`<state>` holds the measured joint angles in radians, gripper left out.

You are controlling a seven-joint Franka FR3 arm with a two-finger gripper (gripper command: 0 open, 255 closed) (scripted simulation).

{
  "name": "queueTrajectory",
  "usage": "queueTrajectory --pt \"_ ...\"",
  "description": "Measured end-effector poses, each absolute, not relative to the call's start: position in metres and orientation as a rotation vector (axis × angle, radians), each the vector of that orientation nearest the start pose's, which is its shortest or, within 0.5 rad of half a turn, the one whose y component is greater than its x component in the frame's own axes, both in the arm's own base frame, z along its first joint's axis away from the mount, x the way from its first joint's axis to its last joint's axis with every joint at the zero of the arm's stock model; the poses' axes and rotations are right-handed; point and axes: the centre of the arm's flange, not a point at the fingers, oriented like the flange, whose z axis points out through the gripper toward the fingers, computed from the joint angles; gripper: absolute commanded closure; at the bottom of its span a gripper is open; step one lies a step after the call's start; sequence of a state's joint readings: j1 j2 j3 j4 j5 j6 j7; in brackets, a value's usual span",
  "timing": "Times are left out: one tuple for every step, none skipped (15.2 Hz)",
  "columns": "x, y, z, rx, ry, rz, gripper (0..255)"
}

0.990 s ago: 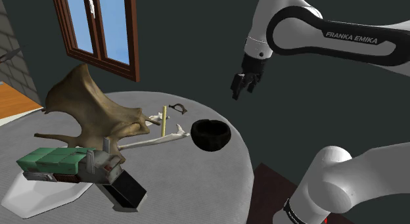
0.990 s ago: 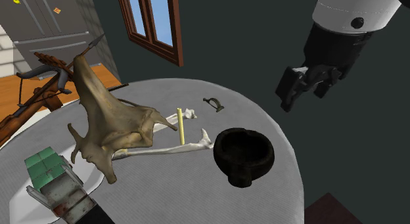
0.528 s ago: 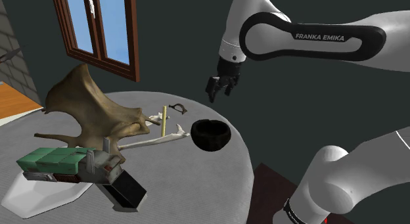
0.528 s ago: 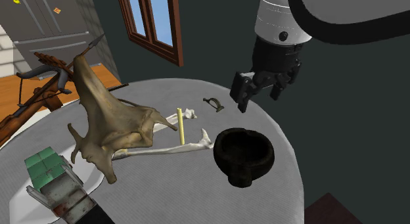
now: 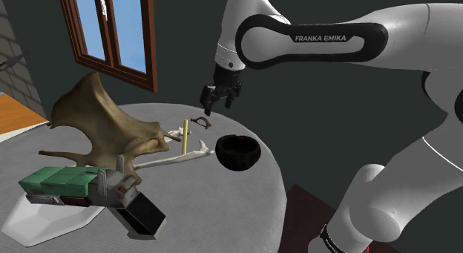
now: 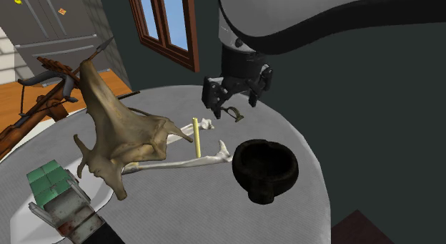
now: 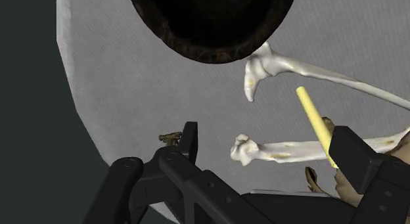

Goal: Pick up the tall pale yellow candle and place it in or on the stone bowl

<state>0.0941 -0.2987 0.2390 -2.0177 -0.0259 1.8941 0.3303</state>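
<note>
Even, soft lighting; walls (image 5: 185,44) dim; window (image 5: 119,29) bright blue; bowl (image 5: 239,165) interior near black; tabletop (image 5: 222,196) pale, faintly shaded.

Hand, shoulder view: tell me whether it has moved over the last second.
Yes. The hand has swung toward the shoulder view's left, from right of the dark bowl to above the bowl's left rim.

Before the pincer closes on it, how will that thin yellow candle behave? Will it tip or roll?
The candle stands upright, tall and very thin, so a sideways nudge would probably topple it. Its round stick shape suggests it could roll, though the long bones beside it might stop it. It looks straight and stiff, and is likely light.
</note>
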Motion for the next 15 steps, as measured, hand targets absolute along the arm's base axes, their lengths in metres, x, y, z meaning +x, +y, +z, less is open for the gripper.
queueTrajectory --pt "0.463 0.179 0.590 -3.157 -0.015 -0.304 0" --pt "0.473 0.189 0.590 -3.149 -0.023 -0.311 0" --pt "0.479 0.199 0.586 -3.142 -0.031 -0.315 0" --pt "0.486 0.209 0.583 -3.135 -0.039 -0.322 0" --pt "0.491 0.218 0.581 -3.128 -0.047 -0.327 0" --pt "0.496 0.230 0.580 -3.121 -0.055 -0.332 0" --pt "0.503 0.236 0.579 -3.116 -0.060 -0.336 0" --pt "0.505 0.238 0.577 -3.114 -0.062 -0.337 0" --pt "0.509 0.240 0.572 -3.113 -0.063 -0.338 0" --pt "0.510 0.240 0.567 -3.112 -0.063 -0.339 0" --pt "0.511 0.241 0.562 -3.111 -0.063 -0.339 0" --pt "0.512 0.241 0.557 -3.111 -0.063 -0.339 0" --pt "0.514 0.242 0.553 -3.111 -0.063 -0.339 0" --pt "0.515 0.243 0.547 -3.111 -0.063 -0.339 0" --pt "0.516 0.242 0.543 -3.111 -0.064 -0.339 0"
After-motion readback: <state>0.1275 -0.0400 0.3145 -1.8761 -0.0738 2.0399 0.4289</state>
